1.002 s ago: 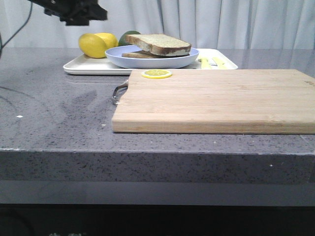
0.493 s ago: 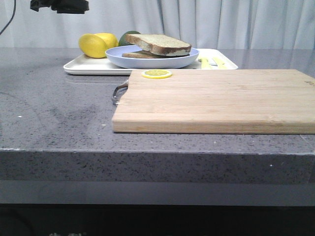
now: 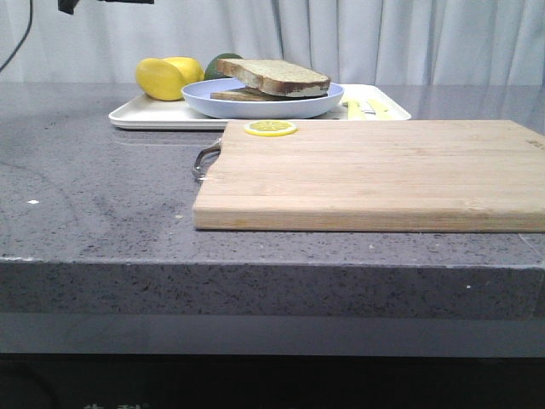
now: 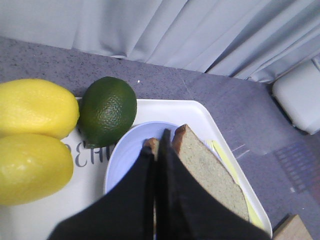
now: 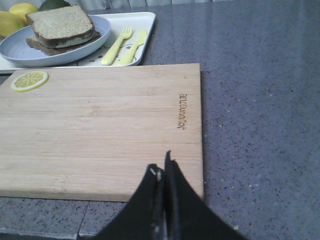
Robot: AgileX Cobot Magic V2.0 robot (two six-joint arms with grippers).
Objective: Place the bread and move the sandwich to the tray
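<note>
Lying nearest is the wooden board point(image 3: 375, 175) with the right gripper point(image 5: 163, 165) pressed together above it, and beyond, the sandwich point(image 3: 271, 81) rests plated on the tray point(image 3: 153, 117) under the left gripper point(image 4: 157, 145), likewise closed together.

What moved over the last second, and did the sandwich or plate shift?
Only the left arm moved: it rose up and away from above the yellow lemons and is now almost out of the front view. The egg sandwich on its round pale-blue plate, the white rectangular tray and the large wooden board stayed put.
</note>
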